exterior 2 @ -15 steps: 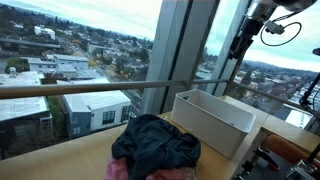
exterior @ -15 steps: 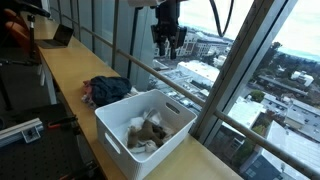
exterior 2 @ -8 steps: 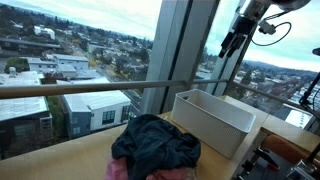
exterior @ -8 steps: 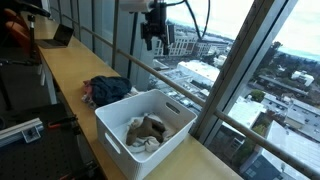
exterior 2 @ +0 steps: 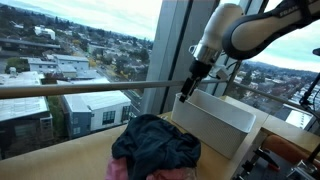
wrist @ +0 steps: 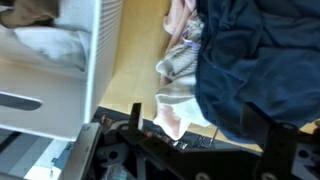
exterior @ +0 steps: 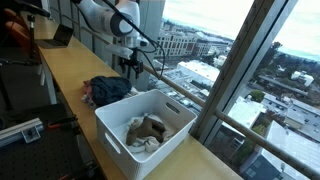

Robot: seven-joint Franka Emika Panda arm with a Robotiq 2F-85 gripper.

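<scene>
One crumpled heap of dark blue cloth [exterior: 105, 90] lies on the wooden counter [exterior: 62, 78] beside one white rectangular plastic bin [exterior: 112, 130]; one gripper [exterior: 130, 70] hangs above it, fingers spread, empty.

Above the clothes pile [exterior: 105, 90] the air is open to me, with nothing hanging overhead. The white bin [exterior: 145, 125] blocks one side, its wall just beside the pile — only a narrow strip of bare tabletop [wrist: 140, 50] runs between them. The window rail [exterior 2: 90, 89] and the glass behind it close off the far side.
</scene>
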